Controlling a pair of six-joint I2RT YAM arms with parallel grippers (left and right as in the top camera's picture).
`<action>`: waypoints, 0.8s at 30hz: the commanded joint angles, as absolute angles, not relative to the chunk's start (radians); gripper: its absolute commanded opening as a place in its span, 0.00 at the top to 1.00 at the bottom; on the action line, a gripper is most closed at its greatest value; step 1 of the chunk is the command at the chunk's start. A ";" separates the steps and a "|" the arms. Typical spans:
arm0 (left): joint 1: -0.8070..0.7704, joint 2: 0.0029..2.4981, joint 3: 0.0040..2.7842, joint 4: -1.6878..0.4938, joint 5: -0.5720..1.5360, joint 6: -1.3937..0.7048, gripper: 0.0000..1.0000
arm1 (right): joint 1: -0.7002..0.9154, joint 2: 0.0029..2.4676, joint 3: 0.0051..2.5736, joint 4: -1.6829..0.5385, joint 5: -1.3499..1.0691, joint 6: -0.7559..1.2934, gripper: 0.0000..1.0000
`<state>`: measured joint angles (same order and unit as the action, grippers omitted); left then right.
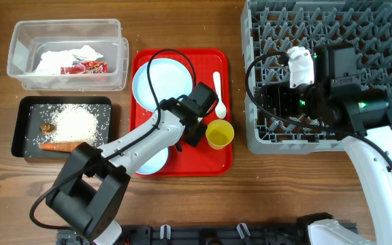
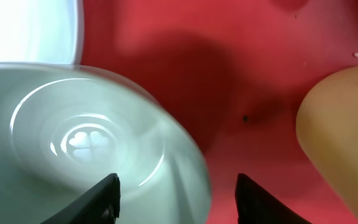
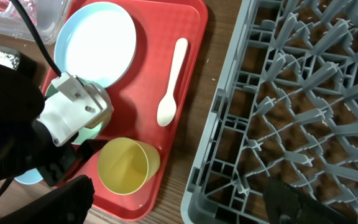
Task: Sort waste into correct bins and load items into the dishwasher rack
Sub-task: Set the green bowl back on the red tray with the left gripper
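The left gripper [image 2: 176,186] hangs low over the red tray [image 2: 241,56] with its jaws apart. The thin rim of the pale green bowl [image 2: 73,137] lies between them at the lower left of the wrist view, and nothing is pinched yet. The yellow cup [image 2: 340,130] stands just beside the finger at the lower right, so a sideways drift while closing or lifting could tip it. The smooth rim could also slip from a shallow pinch and drop the bowl back onto the tray. The right gripper [image 3: 182,193] is spread and empty at the near edge of the dishwasher rack [image 3: 303,93]. The red wrapper [image 1: 87,67] in the clear tub [image 1: 19,41], at the upper left of the overhead view, carries print too small to read. No other writing shows.
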<state>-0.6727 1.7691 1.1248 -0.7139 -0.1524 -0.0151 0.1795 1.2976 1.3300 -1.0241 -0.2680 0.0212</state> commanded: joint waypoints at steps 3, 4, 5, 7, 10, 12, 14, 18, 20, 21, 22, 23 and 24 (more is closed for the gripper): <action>-0.679 1.721 1.259 -0.815 -0.151 -0.039 0.39 | 0.177 1.287 1.321 -1.010 -0.263 0.019 0.10; -0.679 1.707 1.294 -0.838 -0.146 -0.039 0.39 | 0.177 1.287 1.321 -1.010 -0.263 0.018 0.10; -0.679 1.697 1.311 -0.852 -0.139 -0.039 0.39 | 0.177 1.287 1.321 -1.010 -0.263 0.019 0.10; -0.679 1.673 1.342 -0.875 -0.106 -0.038 0.37 | 0.177 1.287 1.321 -1.010 -0.262 0.018 0.10; -0.679 1.655 1.345 -0.877 0.002 -0.031 0.34 | 0.177 1.287 1.321 -1.009 -0.263 0.018 0.10; -0.679 1.669 1.345 -0.875 0.060 -0.031 0.34 | 0.177 1.287 1.321 -1.006 -0.263 0.019 0.10; -0.681 1.696 1.343 -0.876 0.064 -0.031 0.34 | 0.177 1.287 1.321 -1.003 -0.263 0.018 0.10; -0.683 1.752 1.343 -0.873 0.104 -0.031 0.34 | 0.177 1.287 1.321 -1.002 -0.263 0.004 0.10; -0.687 1.764 1.343 -0.861 0.135 -0.031 0.35 | 0.177 1.287 1.321 -0.999 -0.262 0.000 0.10; -0.691 1.769 1.343 -0.852 0.138 -0.031 0.36 | 0.177 1.287 1.321 -0.997 -0.262 0.000 0.10; -0.695 1.770 1.343 -0.848 0.138 -0.031 0.37 | 0.177 1.287 1.321 -0.995 -0.262 0.000 0.10; -0.699 1.773 1.343 -0.843 0.138 -0.031 0.41 | 0.177 1.287 1.321 -0.995 -0.260 0.000 0.10; -0.700 1.777 1.343 -0.842 0.138 -0.031 0.43 | 0.177 1.287 1.321 -0.995 -0.259 -0.001 0.10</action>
<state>-0.6872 1.7588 1.3293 -0.8486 0.1062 -0.0284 0.1795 1.2976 1.3300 -1.0012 -0.2680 0.0200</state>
